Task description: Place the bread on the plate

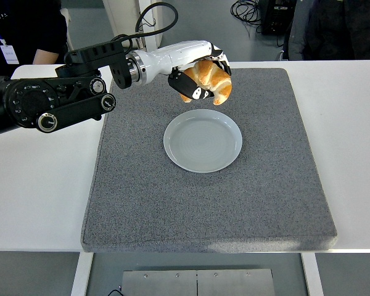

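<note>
**Left hand holds bread above the plate's far edge**

Clamped around a golden-brown piece of bread (pixel 211 82), the left hand (pixel 200 77) hangs in the air over the grey mat (pixel 265 185). Its dark fingers (pixel 188 80) curl under and around the croissant-shaped bread, with the white shell of the hand above it. The black left arm (pixel 49 105) reaches in from the left edge, crossing the white desk (pixel 37 179) and the mat's far left corner, with a white forearm section leading to the hand.

Bread and hand sit in the picture just beyond the far rim of the pale blue-grey plate (pixel 203 140), raised off the surface and not touching it. The plate lies flat near the middle of the mat, with nothing on it.

Across the desk's far side, a person in dark clothing (pixel 24 31) shows at the top left corner, and another dark-clothed figure (pixel 339 28) at the top right. Cables (pixel 246 9) lie on the floor beyond the desk.
</note>
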